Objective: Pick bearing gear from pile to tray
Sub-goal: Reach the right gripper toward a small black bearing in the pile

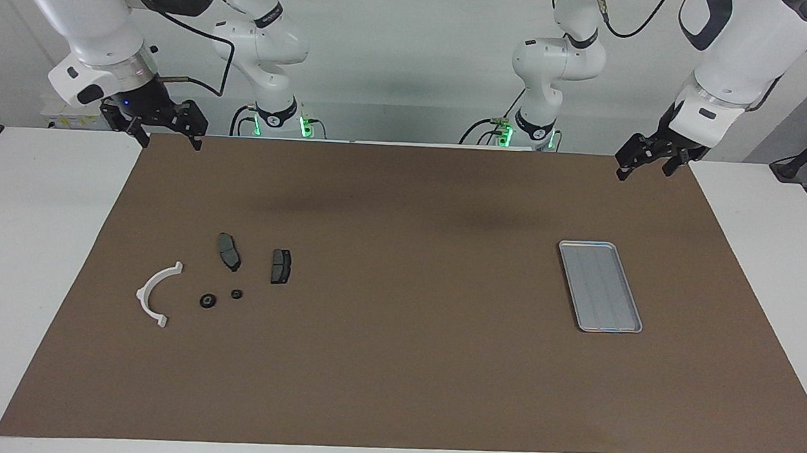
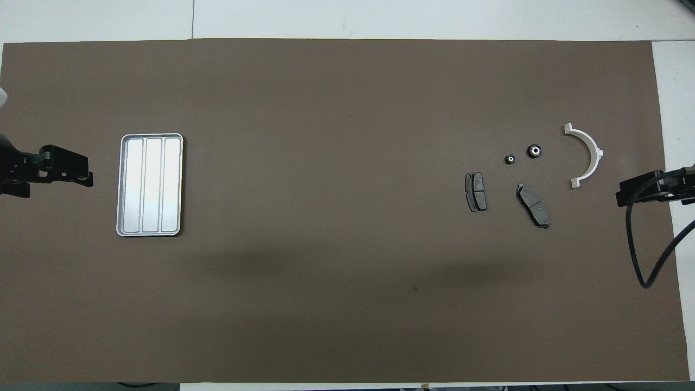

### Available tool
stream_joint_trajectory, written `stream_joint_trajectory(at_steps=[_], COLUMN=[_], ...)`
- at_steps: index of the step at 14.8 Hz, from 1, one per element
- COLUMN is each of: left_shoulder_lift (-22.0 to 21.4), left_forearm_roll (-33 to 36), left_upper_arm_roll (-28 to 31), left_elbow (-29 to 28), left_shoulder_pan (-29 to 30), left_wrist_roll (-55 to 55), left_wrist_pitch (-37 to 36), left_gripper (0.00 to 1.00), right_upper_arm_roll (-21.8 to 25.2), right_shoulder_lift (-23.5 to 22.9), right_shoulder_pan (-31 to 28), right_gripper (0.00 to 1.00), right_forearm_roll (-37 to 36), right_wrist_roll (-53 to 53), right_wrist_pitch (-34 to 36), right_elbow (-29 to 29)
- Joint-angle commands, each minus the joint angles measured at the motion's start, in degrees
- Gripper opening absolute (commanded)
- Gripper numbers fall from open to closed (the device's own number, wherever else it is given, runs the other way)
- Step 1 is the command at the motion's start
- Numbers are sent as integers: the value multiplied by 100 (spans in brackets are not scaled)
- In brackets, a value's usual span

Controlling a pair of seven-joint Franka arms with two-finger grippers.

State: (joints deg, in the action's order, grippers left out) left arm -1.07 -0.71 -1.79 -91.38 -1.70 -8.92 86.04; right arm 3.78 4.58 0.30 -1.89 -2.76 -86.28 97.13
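The pile lies on the brown mat toward the right arm's end. It holds a white half-ring bracket, two dark grey brake pads, and two tiny black round pieces with pale centres. The silver-grey tray lies empty toward the left arm's end. My right gripper is open and empty, raised over the middle of the mat's short end by its base. My left gripper is open and empty, raised over the middle of the mat's other short end by its own base.
The brown mat covers most of the white table. A black cable hangs from the right arm over the mat's edge. Both arm bases stand at the table's robot end.
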Motion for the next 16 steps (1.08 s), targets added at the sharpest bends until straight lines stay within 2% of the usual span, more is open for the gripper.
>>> stream_joint_trajectory(at_steps=[1, 5, 10, 16], left_shoulder_lift=[-122, -122, -139, -227], left_forearm_roll=[44, 44, 44, 36], left_upper_arm_roll=[-58, -49, -49, -49], left_elbow=[-134, -134, -161, -292], left_shoulder_pan=[73, 82, 91, 99], left_wrist_roll=[40, 31, 22, 31], left_wrist_pitch=[97, 79, 115, 106], left_gripper=[100, 100, 100, 100], right_upper_arm_roll=[17, 26, 44, 44], right_shoulder_lift=[104, 95, -133, -1063], right_shoulder_pan=[-22, -30, 14, -100], right_gripper=[100, 100, 100, 100], right_forearm_roll=[4, 22, 14, 5], right_wrist_roll=[117, 74, 91, 65], right_wrist_pitch=[6, -20, -818, -2057], right_elbow=[113, 104, 113, 113])
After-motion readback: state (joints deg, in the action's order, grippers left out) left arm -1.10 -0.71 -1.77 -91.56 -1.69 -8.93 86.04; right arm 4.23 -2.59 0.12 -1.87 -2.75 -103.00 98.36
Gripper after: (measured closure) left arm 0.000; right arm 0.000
